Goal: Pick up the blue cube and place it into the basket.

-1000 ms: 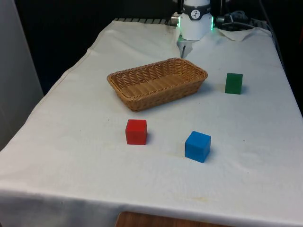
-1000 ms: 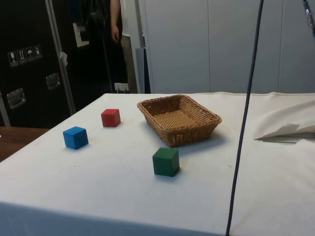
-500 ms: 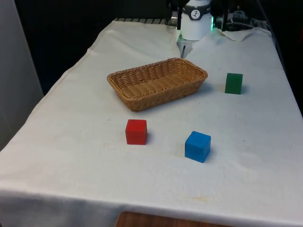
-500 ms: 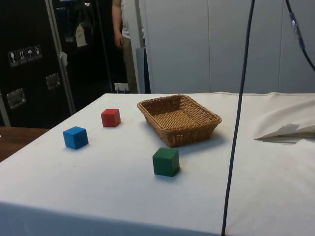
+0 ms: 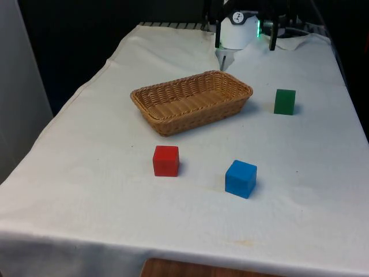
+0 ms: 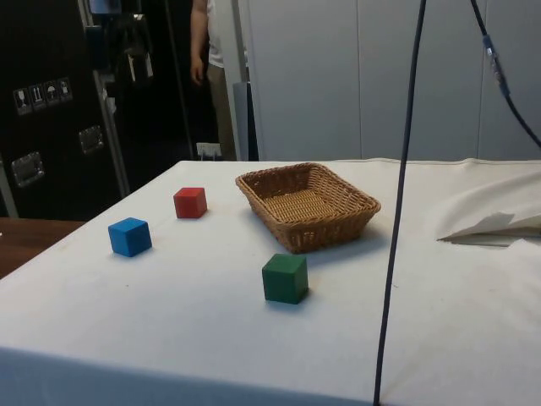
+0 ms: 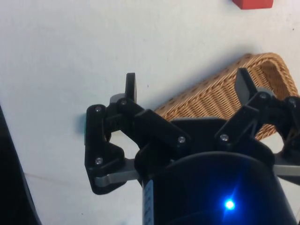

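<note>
Gripper (image 7: 186,86) apparently slightly lower.

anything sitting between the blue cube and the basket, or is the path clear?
Nothing visible blocks it. The blue cube sits alone on the cloth with bare cloth between it and the basket. The red cube lies off toward the front view's left, the green cube off toward the right. The basket looks empty. The hand is open above the basket's edge.

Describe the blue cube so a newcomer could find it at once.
Start at the wicker basket mid-table. Two cubes sit apart on the cloth toward the front view's near edge. The blue cube is the one on the front view's right; its neighbour is red, and the green cube sits farther back.
</note>
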